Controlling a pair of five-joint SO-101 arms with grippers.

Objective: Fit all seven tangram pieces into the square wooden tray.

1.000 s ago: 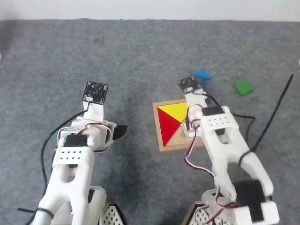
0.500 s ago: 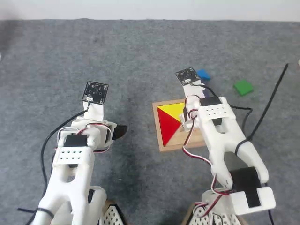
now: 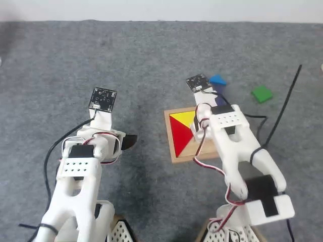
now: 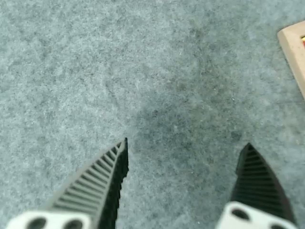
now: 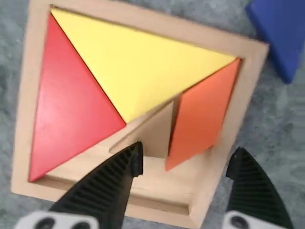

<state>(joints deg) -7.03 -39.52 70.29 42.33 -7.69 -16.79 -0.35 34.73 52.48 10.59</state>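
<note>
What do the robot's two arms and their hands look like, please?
Both the left arm and right arm are white plastic with rows of small holes, trailing black cables and red-and-white wires. Each wrist carries a small black camera board. The left hand and right hand have black, ribbed, pointed fingers.

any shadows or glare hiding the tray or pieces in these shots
High view: even light, no glare; the right arm, not shadow, covers part of the tray. Left wrist view: a soft shadow patch on the carpet ahead of the left gripper. Right wrist view: no glare on the yellow triangle, red triangle or orange piece; thin shadows along their edges.
</note>
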